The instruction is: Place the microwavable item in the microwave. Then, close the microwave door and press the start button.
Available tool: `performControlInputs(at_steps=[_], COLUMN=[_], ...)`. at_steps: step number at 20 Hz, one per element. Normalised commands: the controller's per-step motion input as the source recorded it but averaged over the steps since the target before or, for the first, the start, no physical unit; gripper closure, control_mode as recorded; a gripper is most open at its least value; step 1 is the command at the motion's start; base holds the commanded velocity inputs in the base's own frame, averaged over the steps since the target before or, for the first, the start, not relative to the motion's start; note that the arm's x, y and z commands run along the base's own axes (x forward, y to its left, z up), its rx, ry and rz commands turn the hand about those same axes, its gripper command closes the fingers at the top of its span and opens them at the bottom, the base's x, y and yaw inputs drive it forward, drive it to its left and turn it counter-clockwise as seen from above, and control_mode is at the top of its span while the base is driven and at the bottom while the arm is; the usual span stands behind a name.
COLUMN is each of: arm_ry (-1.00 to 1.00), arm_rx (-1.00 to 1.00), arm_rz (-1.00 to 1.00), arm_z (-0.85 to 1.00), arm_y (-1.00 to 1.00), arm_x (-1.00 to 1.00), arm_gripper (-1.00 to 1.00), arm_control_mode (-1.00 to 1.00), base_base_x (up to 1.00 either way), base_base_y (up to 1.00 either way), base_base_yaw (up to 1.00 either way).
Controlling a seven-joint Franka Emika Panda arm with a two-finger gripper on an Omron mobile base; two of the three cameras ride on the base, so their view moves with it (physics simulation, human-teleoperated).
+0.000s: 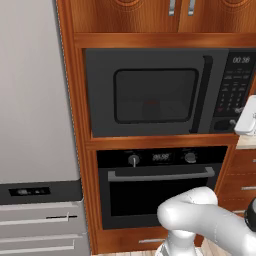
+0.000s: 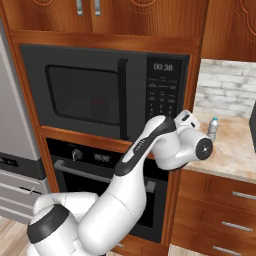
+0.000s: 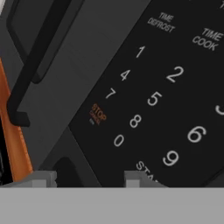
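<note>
The microwave [image 1: 160,92] sits built into the wood cabinet above the oven [image 1: 160,185], facing the robot. Its door [image 2: 85,92] is shut flat, handle [image 2: 122,100] upright at the door's right edge. Behind the window a faint reddish mug [image 2: 99,106] stands on the turntable. The claw [image 3: 89,177] is right up against the keypad [image 3: 166,100] near its lower buttons; whether its tips are parted or closed, I cannot tell. A bottle [image 2: 213,128] stands upright on the counter [image 2: 235,150] to the right.
</note>
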Motion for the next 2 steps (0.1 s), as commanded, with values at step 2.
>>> performControlInputs(at_steps=[2], arm_ry=[0.0], arm_rx=[0.0], arm_rz=[0.0], arm_z=[-0.1], arm_y=[0.0], arm_x=[0.28], arm_gripper=[-1.0], arm_control_mode=[-1.0], base_base_x=[0.0], base_base_y=[0.0], base_base_yaw=[0.0])
